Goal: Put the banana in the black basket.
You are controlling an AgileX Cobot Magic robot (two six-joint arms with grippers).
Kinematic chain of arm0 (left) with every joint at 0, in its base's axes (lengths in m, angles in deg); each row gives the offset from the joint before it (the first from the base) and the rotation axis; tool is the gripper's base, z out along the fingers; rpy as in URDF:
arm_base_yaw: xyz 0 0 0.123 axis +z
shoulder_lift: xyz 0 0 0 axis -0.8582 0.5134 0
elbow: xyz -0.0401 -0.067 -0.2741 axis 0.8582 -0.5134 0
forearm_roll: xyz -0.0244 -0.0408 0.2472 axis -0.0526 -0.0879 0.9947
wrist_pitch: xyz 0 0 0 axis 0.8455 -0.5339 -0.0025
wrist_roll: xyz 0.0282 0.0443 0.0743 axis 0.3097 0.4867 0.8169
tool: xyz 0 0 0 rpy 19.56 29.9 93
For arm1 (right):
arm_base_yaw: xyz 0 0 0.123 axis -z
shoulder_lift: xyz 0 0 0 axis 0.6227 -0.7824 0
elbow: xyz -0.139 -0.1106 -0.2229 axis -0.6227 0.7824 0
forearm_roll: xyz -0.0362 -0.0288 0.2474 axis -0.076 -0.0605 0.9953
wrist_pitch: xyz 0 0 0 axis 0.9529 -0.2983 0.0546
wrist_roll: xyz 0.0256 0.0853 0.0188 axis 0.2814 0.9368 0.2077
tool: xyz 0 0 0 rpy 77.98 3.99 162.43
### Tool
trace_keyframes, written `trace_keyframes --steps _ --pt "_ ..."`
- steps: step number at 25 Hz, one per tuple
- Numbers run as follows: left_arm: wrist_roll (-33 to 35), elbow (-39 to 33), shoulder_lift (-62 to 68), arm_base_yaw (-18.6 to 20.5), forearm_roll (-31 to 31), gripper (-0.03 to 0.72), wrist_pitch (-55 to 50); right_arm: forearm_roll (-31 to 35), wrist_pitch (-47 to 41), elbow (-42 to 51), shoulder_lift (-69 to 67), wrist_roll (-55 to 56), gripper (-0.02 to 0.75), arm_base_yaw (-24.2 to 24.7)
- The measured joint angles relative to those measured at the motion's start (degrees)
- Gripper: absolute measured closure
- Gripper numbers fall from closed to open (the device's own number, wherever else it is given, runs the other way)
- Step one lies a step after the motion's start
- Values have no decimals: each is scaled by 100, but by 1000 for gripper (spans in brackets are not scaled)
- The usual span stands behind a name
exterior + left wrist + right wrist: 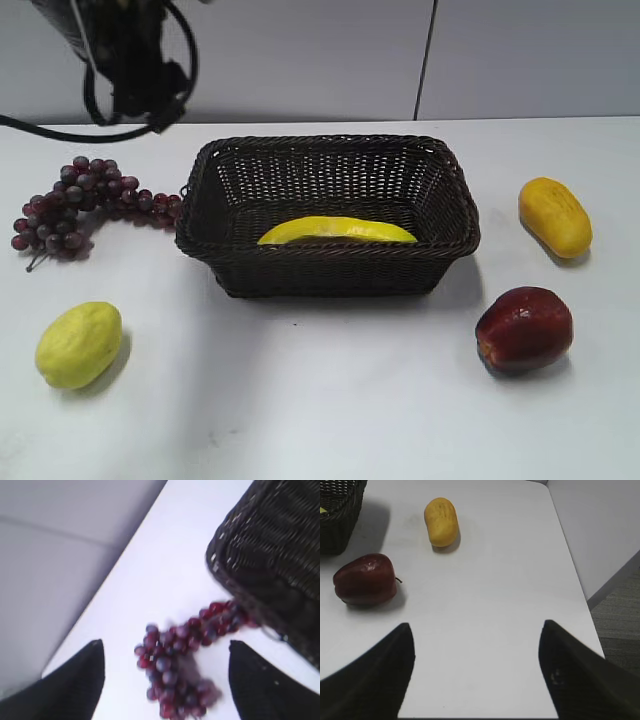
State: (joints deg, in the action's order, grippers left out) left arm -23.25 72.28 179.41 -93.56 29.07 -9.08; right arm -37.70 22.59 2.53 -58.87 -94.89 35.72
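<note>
The yellow banana [337, 231] lies inside the black basket [455, 212] in the middle of the table, against its front wall. A corner of the basket also shows in the left wrist view [270, 550] and in the right wrist view [337, 525]. My left gripper [165, 652] is open and empty, held high above the grapes to the left of the basket; its arm shows at the top left of the exterior view [130, 60]. My right gripper [476, 630] is open and empty over bare table near the right edge; it is out of the exterior view.
A bunch of dark red grapes [85, 200] lies left of the basket, also in the left wrist view [185, 660]. A yellow-green fruit [79, 344] sits front left. A dark red apple [524, 328] and an orange-yellow oval fruit [555, 216] sit to the right. The table edge [575, 575] is close on the right.
</note>
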Motion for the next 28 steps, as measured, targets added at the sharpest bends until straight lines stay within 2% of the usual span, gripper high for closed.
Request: trace_keyframes --steps 3,6,11,15,17,21,28 --pt "-43 380 0 578 -585 120 -949 0 0 0 0 0 148 0" --pt "-54 611 -12 1264 -1446 121 -1667 0 0 0 0 0 148 0" --pt "144 652 -44 2488 -2708 121 -1939 0 0 0 0 0 148 0" --pt "182 652 -291 3304 -3506 121 -1956 0 0 0 0 0 148 0" --pt "182 652 -503 3490 -3609 123 -1960 0 0 0 0 0 148 0" --pt "182 517 -1163 3540 -3588 131 -1956 0 0 0 0 0 148 0" --pt "182 -733 -2726 3540 -3548 132 -1975 0 0 0 0 0 148 0"
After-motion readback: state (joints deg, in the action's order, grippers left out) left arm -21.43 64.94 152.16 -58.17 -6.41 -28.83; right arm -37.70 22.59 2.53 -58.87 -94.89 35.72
